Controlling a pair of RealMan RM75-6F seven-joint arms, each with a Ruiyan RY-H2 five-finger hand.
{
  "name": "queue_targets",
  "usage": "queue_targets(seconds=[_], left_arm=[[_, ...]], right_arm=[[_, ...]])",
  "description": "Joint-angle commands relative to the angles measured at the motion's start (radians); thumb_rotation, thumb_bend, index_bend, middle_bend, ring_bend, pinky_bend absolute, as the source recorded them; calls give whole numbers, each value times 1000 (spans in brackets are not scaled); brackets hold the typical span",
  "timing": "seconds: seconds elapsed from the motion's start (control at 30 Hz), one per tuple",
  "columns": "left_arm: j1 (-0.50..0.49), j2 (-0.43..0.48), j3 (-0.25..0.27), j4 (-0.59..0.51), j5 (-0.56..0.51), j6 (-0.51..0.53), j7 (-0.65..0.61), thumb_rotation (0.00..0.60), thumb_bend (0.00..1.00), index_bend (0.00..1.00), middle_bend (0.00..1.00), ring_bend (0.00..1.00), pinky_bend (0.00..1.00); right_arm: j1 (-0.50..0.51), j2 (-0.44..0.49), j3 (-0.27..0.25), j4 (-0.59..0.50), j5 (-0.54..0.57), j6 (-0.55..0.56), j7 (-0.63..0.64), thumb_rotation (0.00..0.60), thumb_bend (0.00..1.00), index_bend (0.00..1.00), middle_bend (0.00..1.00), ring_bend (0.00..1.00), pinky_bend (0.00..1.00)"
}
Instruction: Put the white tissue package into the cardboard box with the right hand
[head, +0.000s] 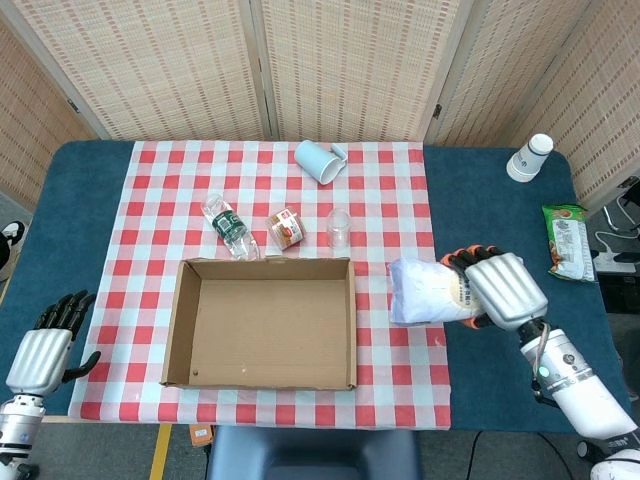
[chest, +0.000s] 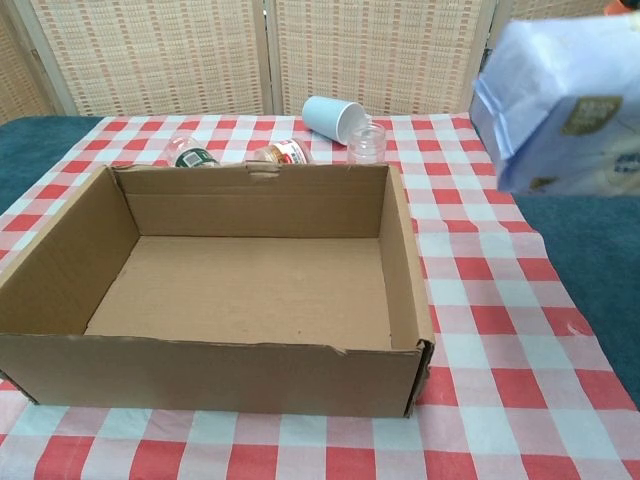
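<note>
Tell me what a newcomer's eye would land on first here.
The white tissue package held off the table in the right hand, just right of the cardboard box. Then the box itself, open and empty on the checked cloth, with bottles and cups lying behind it.

White tissue package (head: 425, 293) in right hand (head: 503, 289), beside cardboard box (head: 262, 322).

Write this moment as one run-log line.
right hand: holds tissue package lifted, right of cardboard box | box: empty | left hand: idle
</note>
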Motion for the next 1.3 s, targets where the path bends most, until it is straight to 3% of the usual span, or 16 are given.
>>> queue_targets(seconds=[0.03, 0.17, 0.37, 0.57, 0.7, 1.07, 1.23, 1.3], left_arm=[[1, 2, 1, -3, 5, 4, -4, 600, 278, 0, 0, 0, 130], [4, 6, 2, -3, 11, 12, -9, 600, 278, 0, 0, 0, 130], [8, 11, -5, 1, 8, 25, -22, 600, 278, 0, 0, 0, 130], [7, 5, -10, 15, -3, 19, -23, 600, 277, 0, 0, 0, 129], [8, 8, -12, 15, -5, 21, -30, 600, 278, 0, 0, 0, 129], [14, 24, -16, 15, -6, 28, -73, 600, 277, 0, 0, 0, 129], [13, 28, -21, 20, -11, 27, -89, 600, 277, 0, 0, 0, 129], [12, 30, -22, 21, -13, 24, -94, 600, 277, 0, 0, 0, 129]], right_arm=[[110, 19, 78, -116, 123, -14, -115, 600, 0, 541, 324, 265, 429], [254, -109, 120, -146, 257, -24, -232, 600, 0, 533, 331, 272, 434], [467, -374, 140, -76, 448, 26, -392, 600, 0, 526, 336, 277, 440], [622, -615, 139, 43, 545, 82, -488, 600, 0, 520, 336, 277, 440], [685, -717, 143, 113, 592, 103, -511, 600, 0, 517, 336, 278, 440], [741, -857, 113, 324, 660, 89, -491, 600, 0, 487, 336, 275, 432], [749, -883, 105, 384, 680, 39, -462, 600, 0, 351, 318, 146, 257], [753, -887, 105, 400, 692, 16, -448, 600, 0, 236, 240, 60, 135]])
